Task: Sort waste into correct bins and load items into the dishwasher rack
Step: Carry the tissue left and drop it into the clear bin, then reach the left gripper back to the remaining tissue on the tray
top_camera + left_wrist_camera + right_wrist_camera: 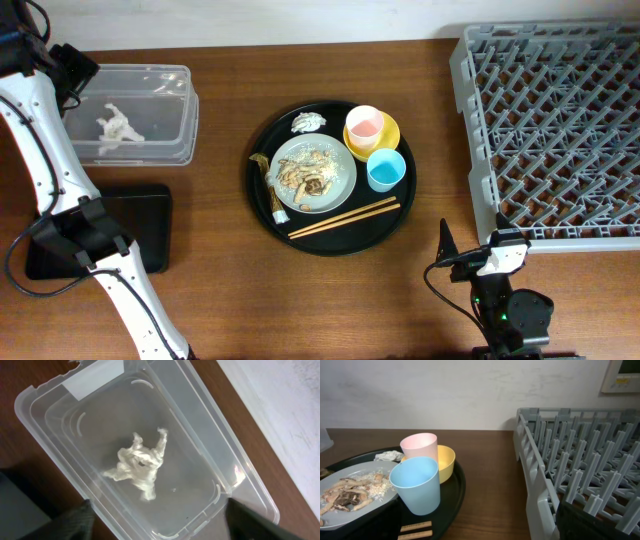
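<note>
My left gripper (78, 72) (160, 527) hangs open and empty over the clear tub (175, 95) (45, 400), which holds a crumpled white napkin (118, 125) (140, 462). The flat black tray (150, 215) lies below it. On the round black tray (400, 215) are the grey-green plate (340, 185) (335, 510) with food scraps (305, 175) (347, 492), a second napkin (308, 122) (389, 455), a gold-brown wrapper (263, 163), chopsticks (343, 218) (415, 530), a pink cup (364, 124) (419, 446) in the yellow bowl (390, 135) (446, 462), and a blue cup (386, 168) (416, 485). My right gripper (470, 252) (485, 527) is open and empty, low between the tray and the rack (560, 130) (540, 485).
The gold-brown wrapper lies on the round tray left of the plate. Bare wooden table (225, 300) lies between tray and rack and along the front. A white wall (470, 390) stands behind the table.
</note>
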`<state>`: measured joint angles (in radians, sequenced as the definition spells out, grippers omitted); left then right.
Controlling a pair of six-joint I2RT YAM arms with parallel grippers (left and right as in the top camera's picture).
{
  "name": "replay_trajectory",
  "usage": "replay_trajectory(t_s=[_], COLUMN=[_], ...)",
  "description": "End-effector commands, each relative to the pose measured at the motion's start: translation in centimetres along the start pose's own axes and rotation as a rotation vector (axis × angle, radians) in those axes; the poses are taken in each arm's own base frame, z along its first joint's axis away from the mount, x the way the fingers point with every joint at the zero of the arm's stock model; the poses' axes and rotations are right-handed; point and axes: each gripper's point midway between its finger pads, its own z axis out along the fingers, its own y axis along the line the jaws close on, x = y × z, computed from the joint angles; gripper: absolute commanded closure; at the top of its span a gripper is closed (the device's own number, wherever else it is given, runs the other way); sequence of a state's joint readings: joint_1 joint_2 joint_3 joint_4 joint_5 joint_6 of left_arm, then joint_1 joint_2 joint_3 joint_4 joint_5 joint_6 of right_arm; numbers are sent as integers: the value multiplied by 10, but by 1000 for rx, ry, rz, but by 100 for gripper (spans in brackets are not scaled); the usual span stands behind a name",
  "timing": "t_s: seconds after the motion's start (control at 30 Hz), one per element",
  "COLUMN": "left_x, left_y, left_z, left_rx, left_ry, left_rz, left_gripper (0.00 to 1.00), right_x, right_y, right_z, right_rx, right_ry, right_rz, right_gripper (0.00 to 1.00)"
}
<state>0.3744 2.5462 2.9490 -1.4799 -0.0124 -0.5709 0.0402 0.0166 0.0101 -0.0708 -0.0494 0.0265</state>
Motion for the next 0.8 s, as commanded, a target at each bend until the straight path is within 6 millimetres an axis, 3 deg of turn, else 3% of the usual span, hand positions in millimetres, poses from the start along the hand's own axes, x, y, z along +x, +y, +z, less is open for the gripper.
replay_trajectory(t_s=[0.0,0.1,0.23,0.33,0.5,0.67,0.77], left_x=[8,21,49,81,140,220,247], left_y=[0,-19,-94,-135,-172,-207,-215], left_z=[6,-3,-47,-74,-82,-78,-65], left_rx=[7,121,580,756,763,608,432], left_ry=[40,112,240,293,358,367,272], left_rz=[2,9,193,324,475,655,745], left_gripper=[13,13,13,13,14,15,15], right_x=[3,3,3,3,3,3,3], right_y=[0,0,0,0,0,0,0], right_z=[0,0,0,0,0,0,0], right_rx=[1,1,1,1,1,1,1], right_ry=[6,6,6,6,6,6,6], right_rz=[7,7,7,7,7,7,7], right_gripper=[2,2,2,2,2,2,2])
